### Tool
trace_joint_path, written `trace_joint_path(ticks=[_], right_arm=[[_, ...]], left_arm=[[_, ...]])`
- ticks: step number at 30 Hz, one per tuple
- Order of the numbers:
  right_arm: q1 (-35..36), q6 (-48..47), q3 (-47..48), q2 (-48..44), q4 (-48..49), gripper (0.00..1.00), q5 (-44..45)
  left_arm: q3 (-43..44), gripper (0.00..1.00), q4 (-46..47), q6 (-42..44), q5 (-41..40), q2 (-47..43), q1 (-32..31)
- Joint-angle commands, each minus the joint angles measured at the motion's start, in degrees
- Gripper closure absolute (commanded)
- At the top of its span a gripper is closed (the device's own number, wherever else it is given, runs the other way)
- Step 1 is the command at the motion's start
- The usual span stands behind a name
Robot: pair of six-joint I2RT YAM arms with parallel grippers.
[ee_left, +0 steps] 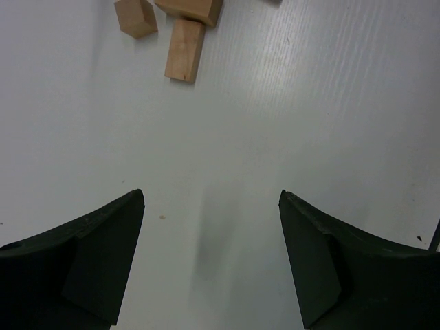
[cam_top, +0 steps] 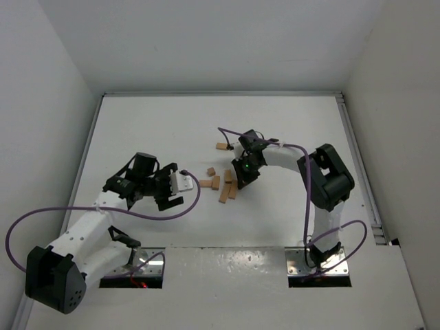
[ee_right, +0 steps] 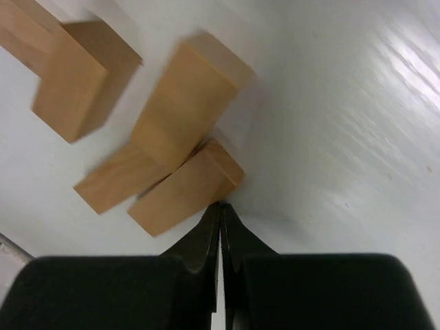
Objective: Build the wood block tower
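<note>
the right pincer [ee_right: 220, 208] is pressed together with nothing between its fingers. its tip is down at the table [ee_right: 357, 103], touching or just shy of the near corner of a flat wood block [ee_right: 184, 187]. a second flat block [ee_right: 113, 184] lies alongside that one, just left of the tip. a thicker block [ee_right: 185, 103] sits just beyond the tip, over their far ends; whether it rests on them or stands behind them i cannot tell. another block [ee_right: 72, 79] lies further off to the upper left, apart from those three.

the left pincer [ee_left: 210, 201] hangs over bare table, its fingers [ee_left: 103, 254] wide apart and holding nothing. well ahead of it and a little left lie a small cube [ee_left: 135, 17] and a long block [ee_left: 185, 49], the long one touching a third block [ee_left: 191, 7] beyond it.

in the top view a lone block [cam_top: 221, 146] lies apart from the cluster at the right pincer's tip, beside that arm's wrist.
</note>
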Motion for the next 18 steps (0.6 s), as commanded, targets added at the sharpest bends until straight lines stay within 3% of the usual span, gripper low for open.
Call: trace_joint_path(ticks=[1,6,9,11,14,16,18], right_arm=[[1.55,0.97,3.51,2.28,1.99,1.0,0.12],[3.05,-0.43,6.33,3.61,2.08,1.0,-0.15],[1.91,-3.32,4.93,-0.5,1.19,0.89,-0.49],[-0.28,-5.09,2.65,-2.71,-0.2,0.89,0.55],[-5.09,-6.42,2.55,-8.07,-6.61,0.61,-1.01],[-8.01,-3.01,4.66,-10.8,-13.72,0.46,-7.93],[-8.12,0.07,0.83,-16.05,-12.19,0.42,-8.76]], left_arm=[[0.18,0.15,3.6,-1.82,0.27,0.48,-0.64],[0.19,0.15,5.72,-4.54,-0.78,1.62,-0.64],[0.19,0.15,7.21,-6.82,-0.79,1.62,-0.64],[0.71,0.15,8.43,-8.83,-1.84,1.62,-0.11],[0.72,0.15,10.1,-10.34,-2.46,1.62,1.2],[-0.07,0.15,11.42,-11.92,-4.2,1.62,1.21],[-1.21,0.11,15.62,-15.42,-6.49,0.31,1.21]])
